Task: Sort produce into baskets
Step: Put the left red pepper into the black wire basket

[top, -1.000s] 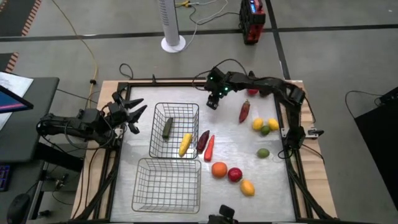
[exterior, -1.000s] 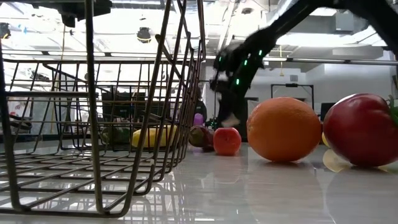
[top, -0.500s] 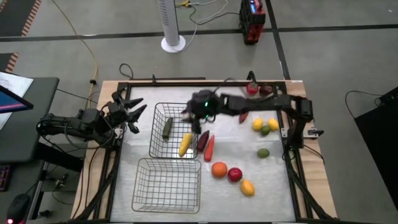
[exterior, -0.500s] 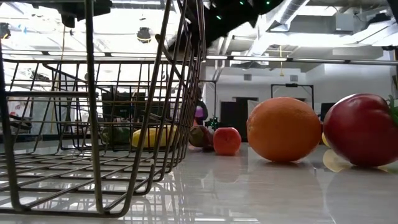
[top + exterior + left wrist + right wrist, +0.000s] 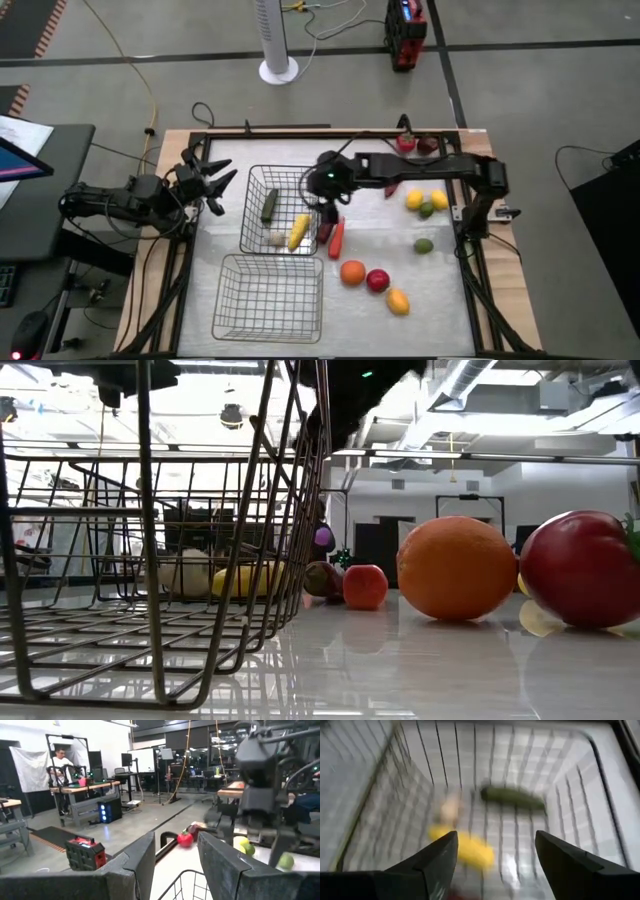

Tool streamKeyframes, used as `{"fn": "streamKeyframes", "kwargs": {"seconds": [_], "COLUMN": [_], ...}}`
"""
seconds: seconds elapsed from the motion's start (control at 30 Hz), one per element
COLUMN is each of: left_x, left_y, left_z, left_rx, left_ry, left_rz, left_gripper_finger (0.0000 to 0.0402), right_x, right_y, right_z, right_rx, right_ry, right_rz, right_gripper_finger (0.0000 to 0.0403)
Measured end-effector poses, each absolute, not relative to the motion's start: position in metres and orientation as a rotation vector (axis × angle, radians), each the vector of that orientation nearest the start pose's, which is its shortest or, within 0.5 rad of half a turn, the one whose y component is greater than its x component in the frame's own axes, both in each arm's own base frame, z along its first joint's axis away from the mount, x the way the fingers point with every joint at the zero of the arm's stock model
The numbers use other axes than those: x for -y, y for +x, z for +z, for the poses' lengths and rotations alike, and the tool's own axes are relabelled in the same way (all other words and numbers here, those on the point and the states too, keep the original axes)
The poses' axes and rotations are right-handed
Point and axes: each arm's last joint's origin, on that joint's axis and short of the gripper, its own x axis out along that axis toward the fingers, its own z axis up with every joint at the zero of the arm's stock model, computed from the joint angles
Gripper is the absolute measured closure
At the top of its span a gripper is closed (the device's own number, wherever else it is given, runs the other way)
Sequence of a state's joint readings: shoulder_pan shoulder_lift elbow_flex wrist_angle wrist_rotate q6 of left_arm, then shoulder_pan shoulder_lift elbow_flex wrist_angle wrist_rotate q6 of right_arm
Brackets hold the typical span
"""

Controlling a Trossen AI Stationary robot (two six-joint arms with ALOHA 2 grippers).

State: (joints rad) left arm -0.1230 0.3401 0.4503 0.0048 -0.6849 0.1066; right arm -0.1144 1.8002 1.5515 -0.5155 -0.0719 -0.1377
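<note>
My right gripper (image 5: 322, 195) (image 5: 495, 845) hangs open and empty over the right side of the far wire basket (image 5: 255, 225). In that basket lie a green cucumber (image 5: 269, 205), a yellow piece (image 5: 298, 232) and a pale garlic (image 5: 277, 238) (image 5: 449, 810). A purple piece (image 5: 326, 226) and a long red piece (image 5: 337, 237) lie just right of the basket. The near basket (image 5: 268, 298) holds nothing. My left gripper (image 5: 222, 180) (image 5: 175, 845) waits open at the table's left edge.
On the table's right half lie an orange (image 5: 352, 272), a red apple (image 5: 377, 281), a lemon (image 5: 398, 301), a lime (image 5: 423, 246) and a yellow-green cluster (image 5: 426, 204). Red pieces (image 5: 406, 143) sit at the far edge. A person shows in the room behind.
My right gripper has gone from the table's far middle toward the left and near side, coming over the far basket. A pale garlic now lies on that basket's floor, where none lay a second ago.
</note>
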Motion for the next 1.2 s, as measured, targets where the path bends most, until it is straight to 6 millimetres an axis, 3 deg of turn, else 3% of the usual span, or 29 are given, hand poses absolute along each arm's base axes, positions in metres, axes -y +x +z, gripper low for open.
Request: {"fn": "streamKeyframes", "kwargs": {"seconds": [0.07, 0.23, 0.33, 0.43, 0.67, 0.97, 1.2], "left_x": [-0.006, -0.006, -0.006, -0.006, -0.005, -0.005, -0.005], "left_y": [0.099, 0.099, 0.099, 0.099, 0.100, 0.100, 0.100], "left_z": [0.287, 0.286, 0.286, 0.286, 0.287, 0.286, 0.286], "left_rx": [0.068, 0.062, 0.066, 0.068, 0.079, 0.075, 0.062], "left_ry": [0.056, 0.041, 0.032, 0.027, 0.008, 0.006, 0.026], "left_rz": [0.566, 0.563, 0.557, 0.558, 0.522, 0.512, 0.514], "left_gripper_finger": [0.0264, 0.0264, 0.0264, 0.0264, 0.0264, 0.0264, 0.0264], "right_x": [0.041, 0.036, 0.035, 0.033, 0.045, 0.054, 0.054], "right_y": [0.385, 0.346, 0.330, 0.321, 0.334, 0.357, 0.354], "right_z": [0.293, 0.270, 0.250, 0.216, 0.165, 0.139, 0.130], "right_rx": [-0.778, -0.798, -0.779, -0.815, -0.807, -0.842, -0.917], "right_ry": [-0.076, -0.081, -0.085, -0.105, -0.081, -0.114, -0.130], "right_rz": [-0.012, -0.031, -0.022, 0.024, 0.135, 0.239, 0.254], "right_gripper_finger": [0.0110, 0.0112, 0.0112, 0.0112, 0.0112, 0.0112, 0.0112]}}
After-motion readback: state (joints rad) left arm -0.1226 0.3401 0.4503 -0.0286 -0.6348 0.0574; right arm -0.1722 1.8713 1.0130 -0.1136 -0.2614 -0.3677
